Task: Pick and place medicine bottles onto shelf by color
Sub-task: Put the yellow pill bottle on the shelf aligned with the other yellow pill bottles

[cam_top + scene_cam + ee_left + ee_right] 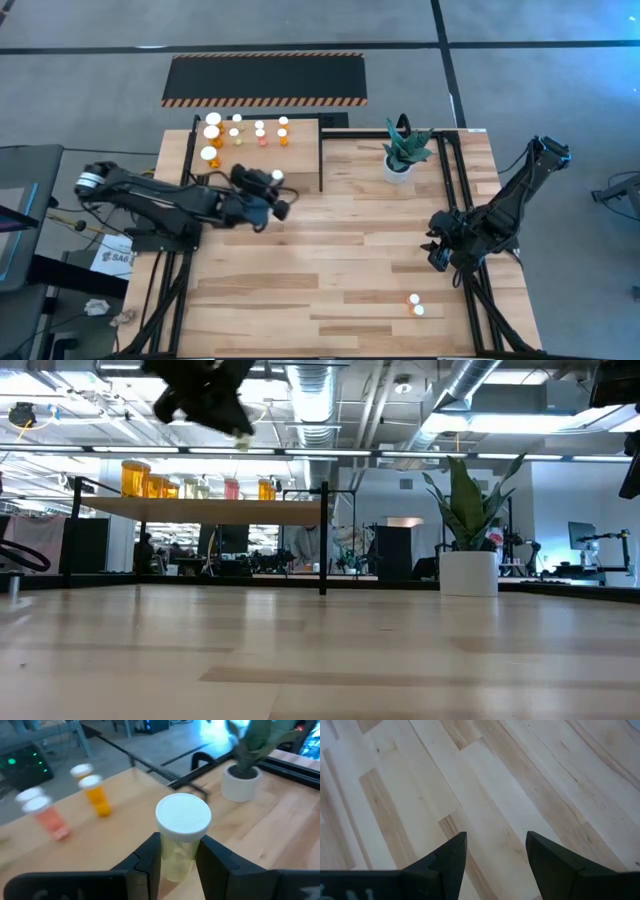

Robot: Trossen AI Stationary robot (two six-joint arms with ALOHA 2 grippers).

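The shelf [255, 140] stands at the table's [340, 250] far left corner, carrying orange, yellowish and pinkish-red medicine bottles [213, 131] in rows. Beside it stands a potted plant [404, 152]. The left gripper [179, 857] hovers above the table just in front of the shelf, jaws pinching a pale yellowish bottle [181, 837] with a white cap. The right gripper [496, 852] waits over the table's right side, jaws spread, holding nothing. Two small bottles [415, 304] remain near the front right.

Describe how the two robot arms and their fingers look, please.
Both arms are dark, almost black, built of jointed segments. The left arm has a light metallic cap at its base end, and black cables lie beside it. The right arm is the same dark build. Each gripper has two dark, wedge-shaped fingers.
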